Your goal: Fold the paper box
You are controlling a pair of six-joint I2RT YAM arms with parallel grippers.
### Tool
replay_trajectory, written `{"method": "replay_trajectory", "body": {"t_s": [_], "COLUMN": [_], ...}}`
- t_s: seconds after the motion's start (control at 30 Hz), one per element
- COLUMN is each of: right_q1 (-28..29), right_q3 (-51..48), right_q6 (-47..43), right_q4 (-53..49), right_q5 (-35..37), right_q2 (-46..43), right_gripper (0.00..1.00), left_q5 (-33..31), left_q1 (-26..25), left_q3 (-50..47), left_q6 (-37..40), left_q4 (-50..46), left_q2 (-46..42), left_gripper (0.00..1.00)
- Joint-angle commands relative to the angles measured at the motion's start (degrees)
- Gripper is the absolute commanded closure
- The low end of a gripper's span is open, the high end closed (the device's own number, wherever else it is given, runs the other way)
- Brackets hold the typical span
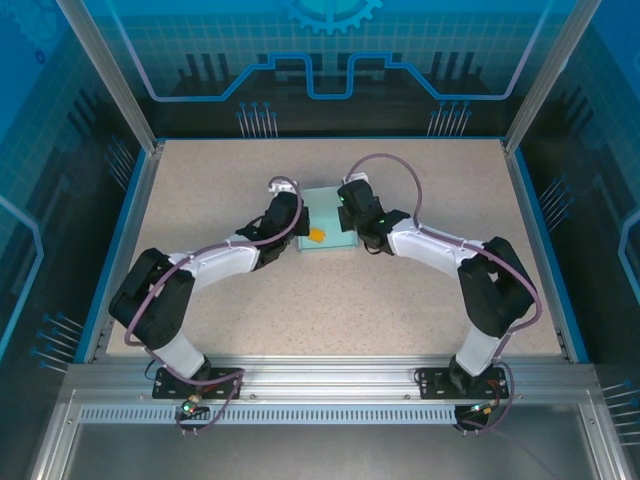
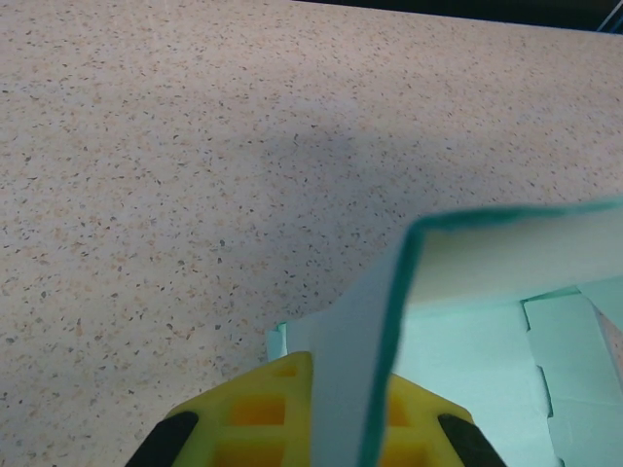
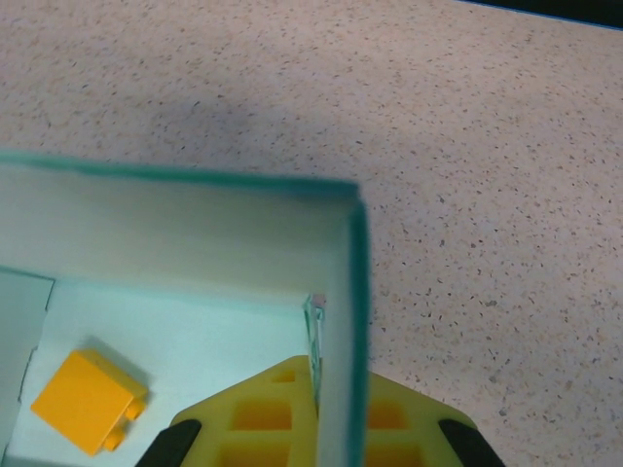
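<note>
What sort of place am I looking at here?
Probably a robot lab work cell: left arm and right arm bolted to an aluminium rail, speckled table, blue graphic panels enclosing it.

The paper box (image 1: 331,212) sits in the middle of the table (image 1: 420,300), the left gripper (image 1: 299,221) pinching its left wall, the right gripper (image 1: 353,222) its right wall (a small block (image 1: 315,236) lies inside).

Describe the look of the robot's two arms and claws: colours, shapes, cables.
The left arm and right arm have white links, bulky black joints and a looping purple cable each. The left claw and right claw have yellow grid-patterned fingers.
</note>
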Motion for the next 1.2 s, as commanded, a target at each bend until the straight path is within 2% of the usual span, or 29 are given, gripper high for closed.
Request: {"method": "replay_trajectory", "body": {"t_s": [0.0,0.17,0.63,0.8,1.17], "right_q1": [0.8,0.7,3.1,3.8,4.9], "right_q3": [1.5,-0.4,-13.5,-16.6,-23.4], "right_q6": [4.7,6.0,4.2,3.4,2.7], "right_q4": [1.6,5.8,28.8,32.0,36.7], "right_q5": [3.6,2.3,1.3,1.5,3.0], "right_q2": [2.0,2.8,0.8,0.9,0.1], "right_gripper": [1.00,1.00,0.99,0.99,0.99], "left_q5": [-5.2,-8.6,-15.7,-18.9,-21.4], "left_q1": [-1.4,-2.6,-7.6,-9.6,-13.2], "left_q3": [3.3,1.9,-9.3,-12.3,-19.2], "left_q6": [-4.6,-6.6,-5.0,-5.1,-3.8], "left_q4": [3.1,5.1,21.6,25.7,35.7], "left_q2": [1.1,2.2,3.5,4.0,5.7], "left_gripper": [1.00,1.00,1.00,1.00,1.00]}}
